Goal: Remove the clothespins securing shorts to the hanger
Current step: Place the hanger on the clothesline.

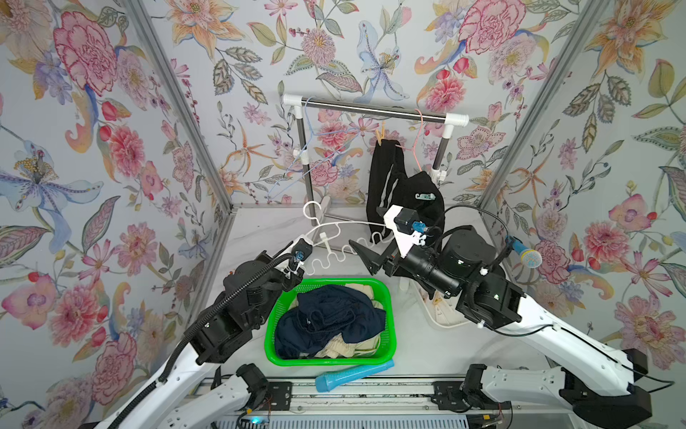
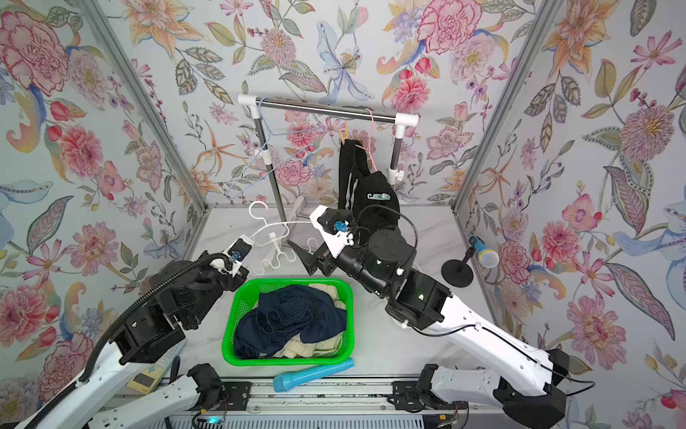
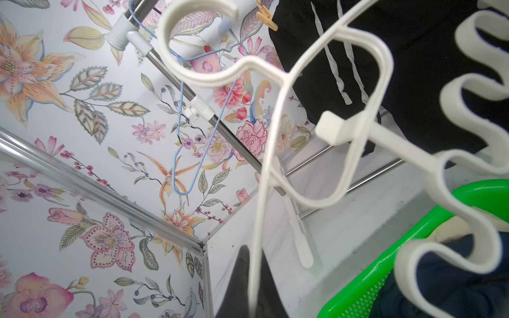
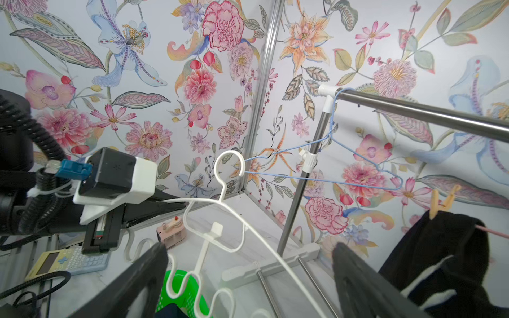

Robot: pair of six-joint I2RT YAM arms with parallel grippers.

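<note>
Mostly done: navy shorts point(image 1: 334, 315), cream shorts point(image 1: 334, 349) in basket point(image 1: 326, 362); black shorts point(image 1: 393, 185) at its 1 o'clock still pegged by clothespin point(image 1: 380, 134); left gripper point(image 3: 252, 286) clamps bare hanger point(image 3: 341, 129); right gripper point(image 4: 248, 254) wide, empty.

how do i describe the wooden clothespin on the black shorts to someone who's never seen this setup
Find the metal clothes rail at the back; a pink wire hanger on it carries the black shorts. The wooden clothespin grips the top corner of those shorts, just under the rail. It is small and tan, unlike the pale teal clip lower on the fabric.
</note>
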